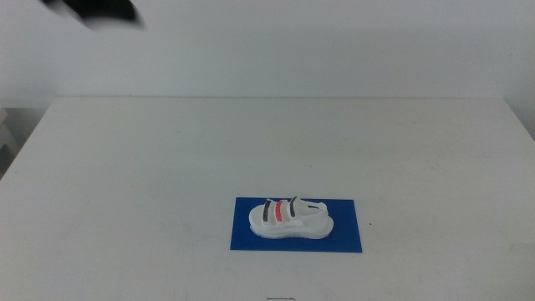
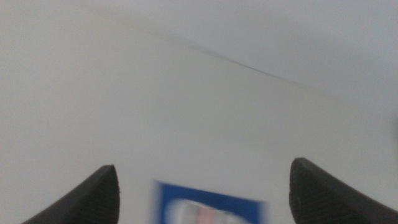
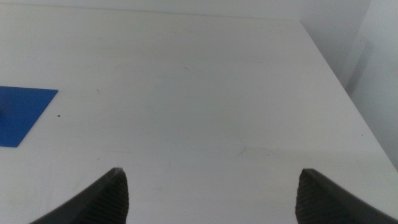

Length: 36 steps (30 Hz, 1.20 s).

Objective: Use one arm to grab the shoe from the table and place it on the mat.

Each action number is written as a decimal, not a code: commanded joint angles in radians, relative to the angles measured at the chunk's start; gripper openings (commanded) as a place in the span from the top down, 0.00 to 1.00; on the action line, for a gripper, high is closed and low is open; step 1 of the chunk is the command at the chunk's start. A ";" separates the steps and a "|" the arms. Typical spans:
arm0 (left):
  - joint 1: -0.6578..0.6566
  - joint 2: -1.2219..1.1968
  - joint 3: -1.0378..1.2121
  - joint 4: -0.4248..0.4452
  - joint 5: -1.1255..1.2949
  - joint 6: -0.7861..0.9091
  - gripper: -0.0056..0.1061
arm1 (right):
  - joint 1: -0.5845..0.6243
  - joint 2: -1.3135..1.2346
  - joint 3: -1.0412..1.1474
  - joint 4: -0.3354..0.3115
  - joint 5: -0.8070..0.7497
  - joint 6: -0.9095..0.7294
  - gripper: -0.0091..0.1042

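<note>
Table: smooth matt white, faint scuffs. Mat: flat matt blue, thin sheet. Shoe: white, looks plastic/rubbery, slight sheen. Right gripper jaws: dark, matt, finely textured.

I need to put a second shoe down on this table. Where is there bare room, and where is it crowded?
The table is bare nearly everywhere: the whole far half behind the mat, and wide stretches on both sides of it. The only taken spot is the mat near the front edge, with the shoe lying on it. The left gripper is open above the table, the right gripper open over bare tabletop.
</note>
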 commanded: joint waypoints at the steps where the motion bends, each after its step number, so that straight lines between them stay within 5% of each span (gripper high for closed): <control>1: -0.002 -0.096 -0.029 0.061 0.057 0.404 0.11 | 0.002 -0.019 -0.019 -0.008 -0.056 -0.012 0.09; 7: 0.102 -0.229 0.051 0.015 -0.082 0.750 0.11 | 0.002 -0.019 -0.019 -0.008 -0.056 -0.012 0.09; 12: 0.394 -0.483 0.371 -0.308 -0.372 1.026 0.11 | 0.002 -0.019 -0.019 -0.008 -0.056 -0.012 0.09; 19: 0.616 -0.834 0.839 -0.544 -0.711 1.292 0.11 | 0.002 -0.019 -0.019 -0.008 -0.056 -0.012 0.09; 30: 0.630 -1.200 1.301 -0.516 -0.934 1.286 0.11 | 0.002 -0.019 -0.019 -0.008 -0.056 -0.012 0.09; 36: 0.630 -1.349 1.573 -0.285 -1.118 0.982 0.11 | 0.002 -0.019 -0.019 -0.008 -0.056 -0.012 0.09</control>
